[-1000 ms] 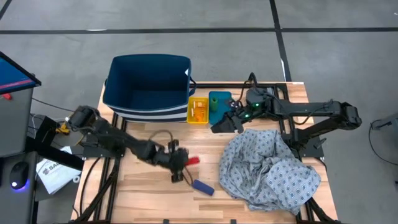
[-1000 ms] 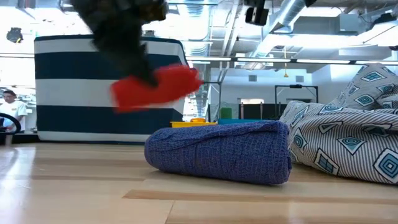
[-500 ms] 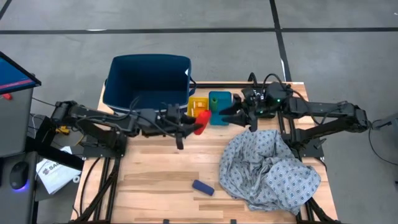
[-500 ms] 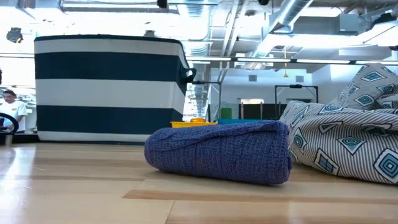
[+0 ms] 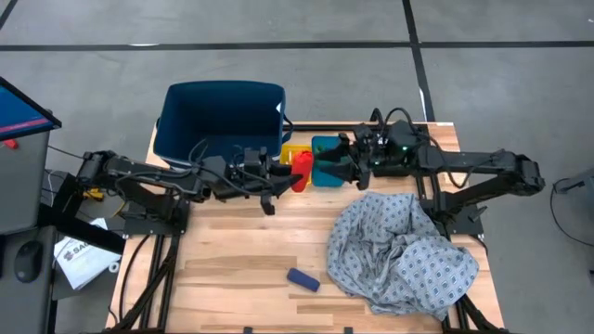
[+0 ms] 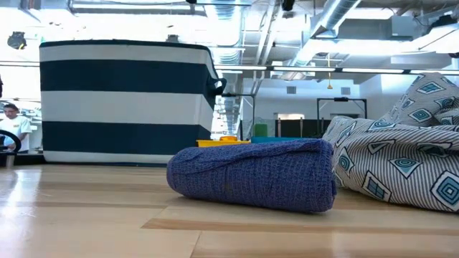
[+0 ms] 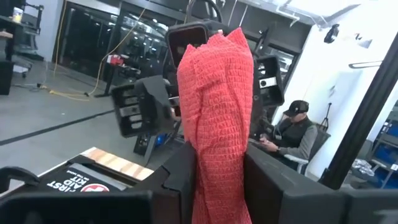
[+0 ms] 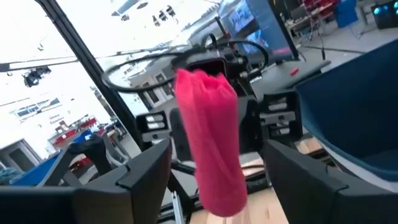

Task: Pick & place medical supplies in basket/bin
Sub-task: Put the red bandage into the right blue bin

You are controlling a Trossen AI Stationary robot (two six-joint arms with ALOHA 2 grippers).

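Observation:
A red roll [image 5: 300, 172] hangs in the air over the near edge of the yellow tray [image 5: 290, 151], with my left gripper [image 5: 278, 176] shut on it. My right gripper [image 5: 331, 168] faces it from the table's right, above the teal-blue tray [image 5: 327, 144]. It is open, with its fingertips just short of the roll [image 8: 208, 155]. The navy striped basket [image 5: 223, 125] stands at the far left. A blue roll [image 5: 302, 279] lies on its side near the front edge. The dotted gown cloth [image 5: 399, 250] lies heaped at the right. My left gripper pinches the red roll's lower part [image 7: 217, 177] between its two fingers, coming about level from the table's left. The roll stands up out of the fingers [image 7: 180, 174], across their line. It is lifted clear of the table and the trays.
In the low view the blue roll [image 6: 251, 175] lies in front, the cloth [image 6: 401, 165] at the right and the basket [image 6: 125, 100] behind. People sit in the room beyond [image 7: 298, 134] [image 6: 11, 122]. Bare wood lies at the table's near left.
My left gripper has lifted the red roll off the middle of the table. It carried it up and toward the far edge, over the trays, tipping from pointing down to about level. My right gripper has turned and edged toward the roll.

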